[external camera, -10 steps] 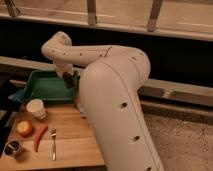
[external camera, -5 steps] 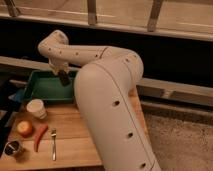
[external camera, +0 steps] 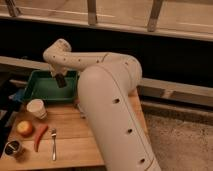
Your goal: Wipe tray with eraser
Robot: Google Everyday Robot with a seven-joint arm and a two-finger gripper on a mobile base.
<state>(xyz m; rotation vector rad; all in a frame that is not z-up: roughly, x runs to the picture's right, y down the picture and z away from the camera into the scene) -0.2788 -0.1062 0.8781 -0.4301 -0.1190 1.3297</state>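
The green tray (external camera: pixel 36 91) lies at the back left of the wooden table. My white arm reaches over it from the right. My gripper (external camera: pixel 60 79) hangs over the tray's right half, shut on the black eraser (external camera: pixel 61 81), which points down toward the tray floor. Whether the eraser touches the floor I cannot tell.
A pale blue cloth (external camera: pixel 18 94) lies at the tray's left end. In front of the tray stand a white cup (external camera: pixel 37 108), an apple (external camera: pixel 24 128), a red pepper (external camera: pixel 39 137), a fork (external camera: pixel 53 143) and a small dark can (external camera: pixel 13 148). My arm's bulky body (external camera: pixel 112 115) covers the table's right side.
The gripper with the eraser has moved left across the tray, away from its right wall. The arm's body has shifted slightly left too.
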